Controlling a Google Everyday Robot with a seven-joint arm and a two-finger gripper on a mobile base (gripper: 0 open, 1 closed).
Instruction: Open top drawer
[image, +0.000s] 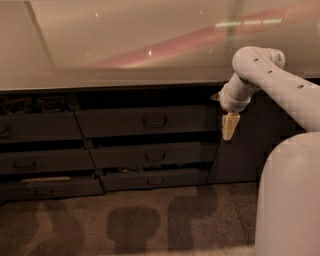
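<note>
Carpeted floor (150, 220) carries the drawer cabinet (125, 122); pincer (228, 134) hangs above.

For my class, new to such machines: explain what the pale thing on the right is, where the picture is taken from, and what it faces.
The pale jointed tube is the robot's one arm; the big rounded shape below also belongs to the robot. At the arm's end hangs the gripper, pointing down, with nothing in it. A single camera, mounted somewhere unrecorded, looks down at a dark cabinet beneath a countertop. The top drawer, with a small loop handle, lies left of the gripper, untouched. Shallower drawers sit below.
</note>
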